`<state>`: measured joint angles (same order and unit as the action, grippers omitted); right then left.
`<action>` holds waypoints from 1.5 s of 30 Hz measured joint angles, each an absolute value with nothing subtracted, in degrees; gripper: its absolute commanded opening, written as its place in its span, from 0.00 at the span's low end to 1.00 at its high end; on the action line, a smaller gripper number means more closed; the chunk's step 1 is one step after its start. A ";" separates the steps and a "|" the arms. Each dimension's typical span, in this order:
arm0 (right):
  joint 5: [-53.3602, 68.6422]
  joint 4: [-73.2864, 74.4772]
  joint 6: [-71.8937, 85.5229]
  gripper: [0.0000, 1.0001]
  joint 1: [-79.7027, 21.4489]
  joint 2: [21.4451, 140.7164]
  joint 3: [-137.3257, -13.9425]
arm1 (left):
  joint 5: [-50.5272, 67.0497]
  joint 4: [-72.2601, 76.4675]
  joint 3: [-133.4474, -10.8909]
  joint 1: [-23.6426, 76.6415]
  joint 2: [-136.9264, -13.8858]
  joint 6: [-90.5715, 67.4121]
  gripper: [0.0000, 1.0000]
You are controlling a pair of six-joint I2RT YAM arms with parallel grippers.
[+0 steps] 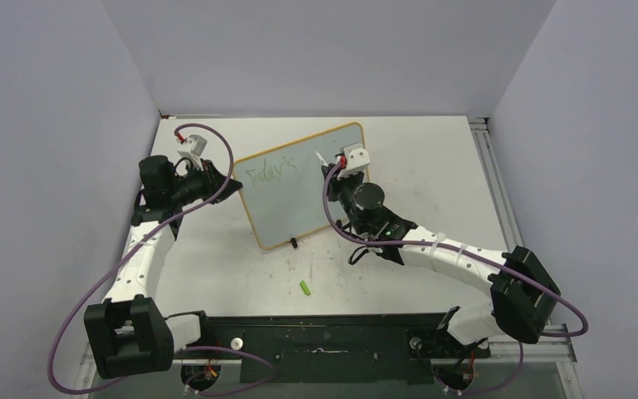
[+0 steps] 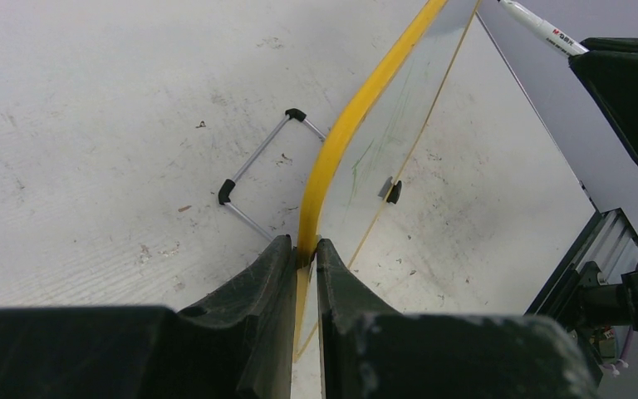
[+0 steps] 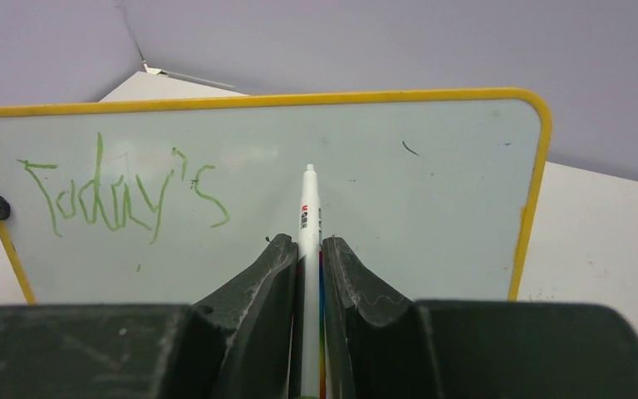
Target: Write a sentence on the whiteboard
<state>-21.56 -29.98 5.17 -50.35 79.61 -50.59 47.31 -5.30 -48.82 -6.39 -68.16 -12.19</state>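
Observation:
The whiteboard point(image 1: 307, 212) stands tilted on the table, with a yellow frame point(image 2: 357, 108) and a pale face point(image 3: 432, 216). Of the sentence point(image 3: 125, 195), only the green word "Today's" point(image 1: 272, 173) shows, on the upper left of the board. My left gripper point(image 2: 306, 248) is shut on the board's left edge point(image 1: 234, 184). My right gripper point(image 3: 308, 243) is shut on a white marker point(image 3: 308, 208), with its tip pointing at the board just right of the word. Whether the tip touches the board, I cannot tell. From the left wrist the marker point(image 2: 540, 25) shows at top right.
A small green cap point(image 1: 306, 288) lies on the tabletop in front of the board. A wire stand point(image 2: 257, 170) props the board from behind. An aluminium rail point(image 1: 498, 191) runs along the table's right edge. Walls close in on three sides.

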 measured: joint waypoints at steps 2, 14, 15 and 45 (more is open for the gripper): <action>-20.47 -29.89 5.17 0.05 -50.24 80.34 -51.27 | 47.31 -5.30 -48.82 -6.39 -68.16 -12.12 0.00; -17.52 -29.98 5.13 0.05 -49.84 84.60 -53.47 | 46.98 -5.39 -48.90 -6.33 -68.16 -11.53 0.00; -17.52 -30.00 5.10 0.05 -49.84 84.71 -53.65 | 46.92 -5.39 -48.90 -6.33 -68.16 -11.53 0.00; -17.54 -31.62 3.68 0.05 -51.48 86.80 -53.30 | 46.63 -6.50 -48.90 -6.33 -68.16 -11.44 0.00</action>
<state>-17.54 -31.62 3.68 -51.48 86.80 -53.30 46.63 -6.50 -48.90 -6.33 -68.16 -11.44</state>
